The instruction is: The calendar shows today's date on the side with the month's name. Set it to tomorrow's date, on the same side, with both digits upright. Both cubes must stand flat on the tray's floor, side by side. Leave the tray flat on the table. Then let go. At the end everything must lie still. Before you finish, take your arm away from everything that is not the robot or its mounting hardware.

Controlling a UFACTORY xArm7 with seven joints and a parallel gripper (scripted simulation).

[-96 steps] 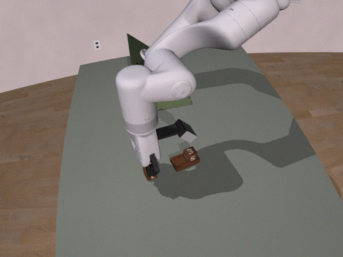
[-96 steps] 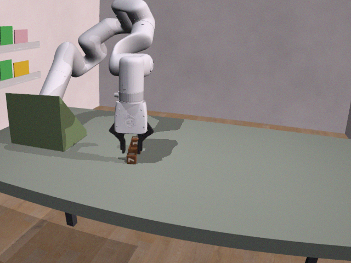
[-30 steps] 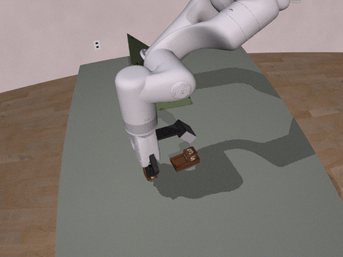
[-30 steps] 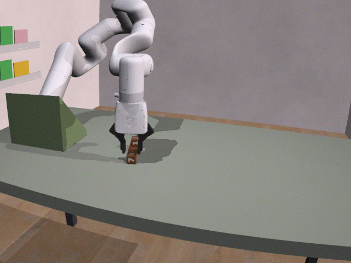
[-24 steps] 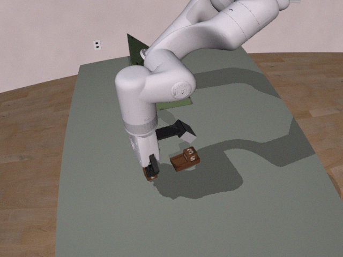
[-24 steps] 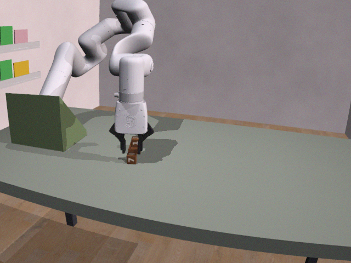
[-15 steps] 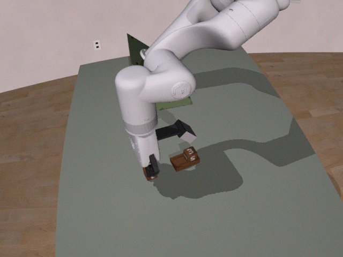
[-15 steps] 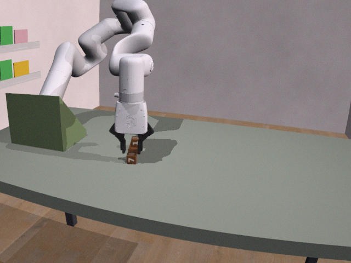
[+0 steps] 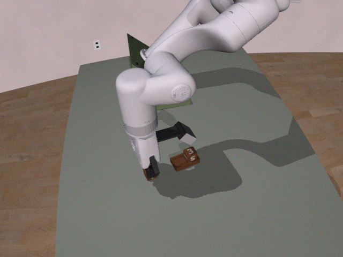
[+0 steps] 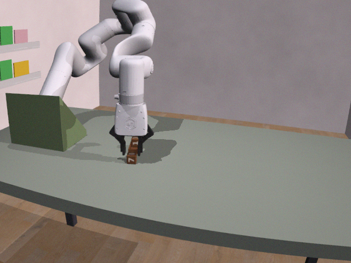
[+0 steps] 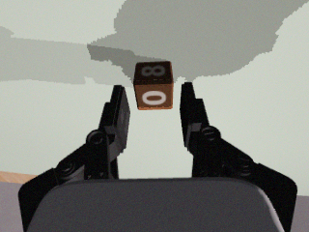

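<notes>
In the top view, the claw (image 9: 151,167) (image 10: 131,153) (image 11: 154,97) hides most of one cube (image 9: 150,179) (image 10: 131,158) (image 11: 154,89).
</notes>
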